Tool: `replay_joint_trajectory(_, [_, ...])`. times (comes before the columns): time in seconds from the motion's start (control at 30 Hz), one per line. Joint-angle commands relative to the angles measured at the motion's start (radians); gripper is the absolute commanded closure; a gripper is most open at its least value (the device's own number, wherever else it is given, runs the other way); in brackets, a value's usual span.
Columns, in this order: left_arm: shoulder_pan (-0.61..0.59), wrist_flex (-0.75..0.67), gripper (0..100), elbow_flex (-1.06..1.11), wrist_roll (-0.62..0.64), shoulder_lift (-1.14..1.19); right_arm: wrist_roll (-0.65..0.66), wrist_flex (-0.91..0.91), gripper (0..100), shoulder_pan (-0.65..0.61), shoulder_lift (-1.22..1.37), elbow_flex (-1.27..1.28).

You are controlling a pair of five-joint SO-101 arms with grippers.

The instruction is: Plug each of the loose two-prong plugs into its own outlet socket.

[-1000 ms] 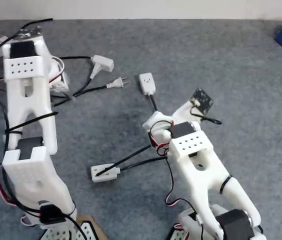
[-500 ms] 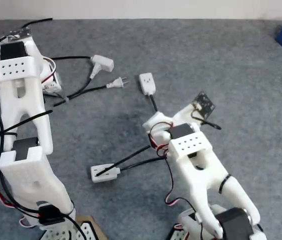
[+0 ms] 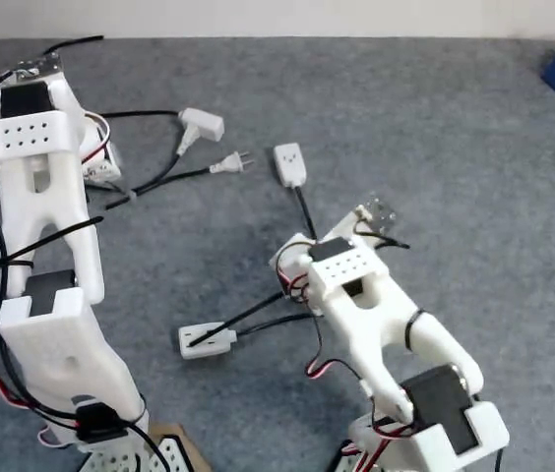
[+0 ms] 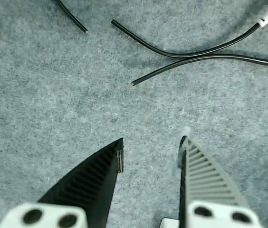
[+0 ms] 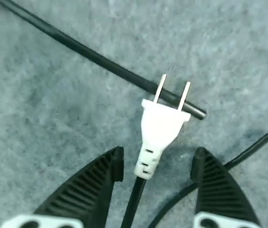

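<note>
R gripper (image 5: 158, 151): fingers released, either side of plug (image 5: 161, 124) on tabletop (image 5: 53, 95). L gripper (image 4: 150, 141): fingers released, near cord ends (image 4: 133, 83).

Grey cloth covers the bench (image 3: 474, 167), rough and felt-like. The plug (image 5: 161, 126) is smooth white plastic, and its prongs (image 5: 160, 88) are bare, bright metal. A black cable (image 5: 77, 47) carries a faint sheen. The right tool (image 5: 158, 153) has ribbed, matt black plastic fingers (image 5: 91, 185), and the left tool (image 4: 152, 141) has the same ribbing.
</note>
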Motion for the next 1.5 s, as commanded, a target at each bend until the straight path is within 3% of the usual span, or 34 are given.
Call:
replay_joint_trajectory(0.0, [-0.008,0.015,80,-0.005,0.009,-0.01,-0.006,-0.012,76.7,-0.01,0.01,-0.042])
replay_joint_trajectory(0.23, [-0.008,0.017,80,-0.005,0.009,-0.01,0.064,-0.012,93.3,0.05,0.01,-0.09])
replay_joint_trajectory(0.63, [-0.008,0.015,80,0.048,0.008,-0.01,0.118,-0.007,97.0,0.056,0.016,-0.084])
replay_joint_trajectory(0.73, [-0.018,0.015,80,0.048,0.006,-0.01,0.353,0.002,98.1,0.054,0.016,-0.082])
replay_joint_trajectory(0.87, [-0.019,0.014,80,0.048,-0.058,-0.01,0.957,0.194,98.1,0.051,0.008,-0.154])
replay_joint_trajectory(1.0, [-0.019,0.014,80,0.048,-0.091,-0.01,1.416,0.521,98.1,0.054,0.008,-0.32])
replay_joint_trajectory(1.13, [-0.019,0.014,80,0.048,-0.091,-0.008,1.634,0.751,98.1,0.056,0.007,-0.455])
replay_joint_trajectory(1.2, [-0.018,0.014,80,0.05,-0.098,-0.008,1.823,0.82,98.1,0.051,0.007,-0.49])
replay_joint_trajectory(1.27, [-0.018,0.014,80,0.051,-0.212,-0.007,2.045,0.903,98.1,0.048,0.007,-0.493])
replay_joint_trajectory(1.33, [-0.015,0.018,80,0.067,-0.445,0.004,2.179,0.949,98.1,0.054,0.007,-0.501])
replay_joint_trajectory(1.4, [-0.007,0.021,81,0.088,-0.675,0.013,2.183,0.944,98.1,0.054,-0.002,-0.53])
replay_joint_trajectory(1.47, [0.002,0.021,81,0.116,-0.755,0.012,2.114,0.912,97.6,0.05,-0.022,-0.584])
